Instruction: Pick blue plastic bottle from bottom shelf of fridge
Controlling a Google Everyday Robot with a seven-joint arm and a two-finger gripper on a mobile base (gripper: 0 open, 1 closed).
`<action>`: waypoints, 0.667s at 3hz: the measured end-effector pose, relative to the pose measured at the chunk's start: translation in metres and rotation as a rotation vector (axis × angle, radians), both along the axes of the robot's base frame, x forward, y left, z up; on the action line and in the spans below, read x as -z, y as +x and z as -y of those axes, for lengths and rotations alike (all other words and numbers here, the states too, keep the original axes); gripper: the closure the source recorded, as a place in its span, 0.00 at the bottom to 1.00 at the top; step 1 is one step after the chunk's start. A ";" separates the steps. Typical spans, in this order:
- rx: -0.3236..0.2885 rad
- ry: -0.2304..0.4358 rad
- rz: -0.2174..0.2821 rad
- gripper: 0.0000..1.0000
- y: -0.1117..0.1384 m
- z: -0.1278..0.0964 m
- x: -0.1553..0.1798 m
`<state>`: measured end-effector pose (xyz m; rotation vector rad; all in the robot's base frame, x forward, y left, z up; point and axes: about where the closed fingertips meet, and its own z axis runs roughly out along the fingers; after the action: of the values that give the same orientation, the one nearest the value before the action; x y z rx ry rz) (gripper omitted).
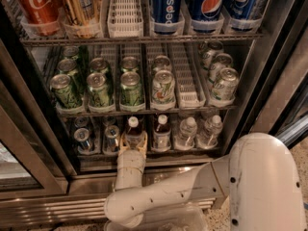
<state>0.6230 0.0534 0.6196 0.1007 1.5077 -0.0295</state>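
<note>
The blue plastic bottle (133,129), with dark liquid and a white cap, stands upright on the bottom shelf (192,151) of the fridge (269,81), in the third lane from the left. My gripper (134,146) is at the shelf's front edge, right at the bottle's lower half, and it hides the bottle's base. The white forearm (168,189) reaches in from the lower right. A second bottle of the same kind (162,131) stands one lane to the right.
Silver cans (83,138) fill the two lanes left of the bottle, clear water bottles (185,131) the lanes to the right. Green cans (100,88) sit on the rack just above. The open glass door (19,167) is at the right, and the ribbed steel base panel (48,208) runs below.
</note>
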 end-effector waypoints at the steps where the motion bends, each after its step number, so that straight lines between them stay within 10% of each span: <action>1: 0.000 0.000 0.000 1.00 0.000 0.000 0.000; 2: 0.001 0.003 0.003 1.00 0.000 -0.001 0.000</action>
<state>0.6231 0.0540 0.6199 0.1039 1.5044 -0.0281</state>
